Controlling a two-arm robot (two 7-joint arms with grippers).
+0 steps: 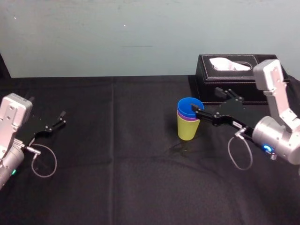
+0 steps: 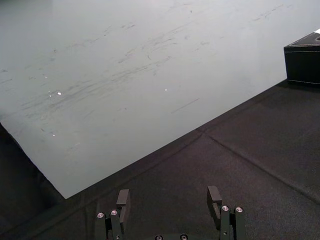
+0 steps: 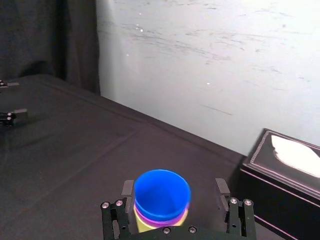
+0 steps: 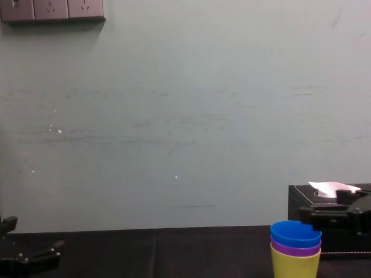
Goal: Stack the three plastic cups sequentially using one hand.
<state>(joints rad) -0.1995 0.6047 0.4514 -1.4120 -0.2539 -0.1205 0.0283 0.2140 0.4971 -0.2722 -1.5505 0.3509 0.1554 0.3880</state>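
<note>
Cups stand nested in one upright stack on the black-covered table (image 1: 117, 154), right of centre: the yellow-green cup (image 1: 187, 130) at the bottom, the purple cup (image 1: 183, 116) in it, and the blue cup (image 1: 189, 105) on top. The right gripper (image 3: 173, 189) reaches in level with the stack's upper part, its two fingers (image 3: 220, 188) spread apart, one at the blue cup's right rim, the other further right of the cup, and not pressing it. Just behind the stack and the gripper sits a black tissue box (image 1: 234, 75). The left gripper (image 2: 168, 191) rests low at the table's far left, well apart from the cups, fingers apart and holding nothing.
</note>
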